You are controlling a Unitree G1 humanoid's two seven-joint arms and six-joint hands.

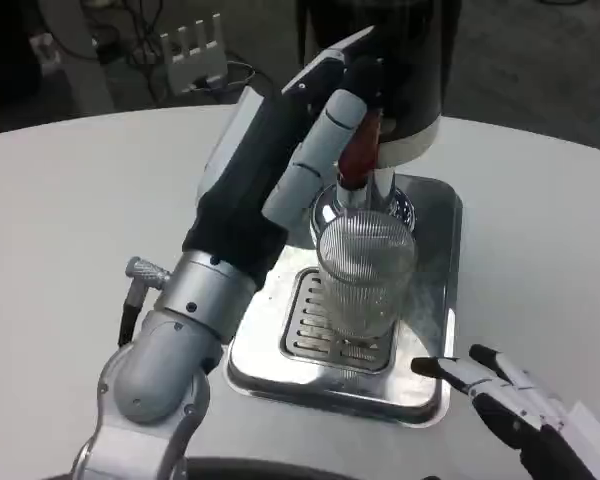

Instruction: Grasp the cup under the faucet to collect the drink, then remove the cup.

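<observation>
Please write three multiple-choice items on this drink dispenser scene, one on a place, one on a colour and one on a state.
1. Where does the clear ribbed glass cup stand?
A. on the slotted grate of the silver metal drip tray, below the faucet
B. on the bare white table
C. in the right hand

2. What colour is the faucet's tap handle?
A. blue
B. red
C. yellow

3. What is the right hand doing?
A. gripping the cup
B. pressing the tap handle
C. holding nothing, fingers apart, beside the tray

Answers:
1 A, the cup sits upright on the grate under the chrome spout.
2 B, the handle shows red beside the left hand, which reaches it.
3 C, its fingers point toward the tray's corner, apart from the cup.
</observation>
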